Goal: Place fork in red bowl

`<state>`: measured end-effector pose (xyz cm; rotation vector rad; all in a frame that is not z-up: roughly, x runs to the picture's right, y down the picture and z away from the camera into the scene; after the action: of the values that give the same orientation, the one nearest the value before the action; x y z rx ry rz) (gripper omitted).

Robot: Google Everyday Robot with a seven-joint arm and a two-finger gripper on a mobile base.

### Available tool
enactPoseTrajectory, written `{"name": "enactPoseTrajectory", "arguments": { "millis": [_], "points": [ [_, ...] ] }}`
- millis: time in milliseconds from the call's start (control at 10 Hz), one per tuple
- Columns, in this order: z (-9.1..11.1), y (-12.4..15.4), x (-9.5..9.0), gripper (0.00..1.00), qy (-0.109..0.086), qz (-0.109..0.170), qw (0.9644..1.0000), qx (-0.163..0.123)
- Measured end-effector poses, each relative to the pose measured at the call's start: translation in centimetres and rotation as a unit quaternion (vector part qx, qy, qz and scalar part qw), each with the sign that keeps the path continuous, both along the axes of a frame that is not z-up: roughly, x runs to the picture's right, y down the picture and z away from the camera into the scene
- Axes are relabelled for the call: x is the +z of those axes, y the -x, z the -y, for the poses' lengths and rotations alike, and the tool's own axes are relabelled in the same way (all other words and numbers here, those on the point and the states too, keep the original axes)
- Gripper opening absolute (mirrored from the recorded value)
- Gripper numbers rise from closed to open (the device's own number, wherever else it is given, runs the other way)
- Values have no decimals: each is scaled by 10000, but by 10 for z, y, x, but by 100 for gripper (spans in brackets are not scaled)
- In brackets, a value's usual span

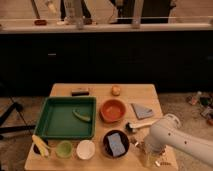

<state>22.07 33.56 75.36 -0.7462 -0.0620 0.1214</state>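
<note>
The red bowl stands empty in the middle of the wooden table, right of the green tray. My white arm reaches in from the lower right. Its gripper points down at the table's front right corner, next to the dark bowl holding a grey-blue sponge, and appears open with nothing held. The fork is hidden under the arm's end.
A green tray holds a small green item. A white-handled utensil and grey cloth lie right of the red bowl. White bowl, green cup and yellow item line the front edge. An orange sits at the back.
</note>
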Motion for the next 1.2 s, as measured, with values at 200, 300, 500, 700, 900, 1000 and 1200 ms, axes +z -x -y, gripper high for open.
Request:
{"name": "enactPoseTrajectory", "arguments": {
  "millis": [200,300,500,700,900,1000,1200],
  "points": [
    [-2,-1,1,80,-16,10,10000,31],
    [-3,1,2,80,-21,8,10000,46],
    [-4,4,3,80,-13,17,10000,40],
    [-5,5,2,80,-5,18,10000,43],
    [-7,5,2,80,3,25,10000,49],
    [-8,5,3,80,10,28,10000,63],
    [-9,4,3,80,21,34,10000,73]
  ]
}}
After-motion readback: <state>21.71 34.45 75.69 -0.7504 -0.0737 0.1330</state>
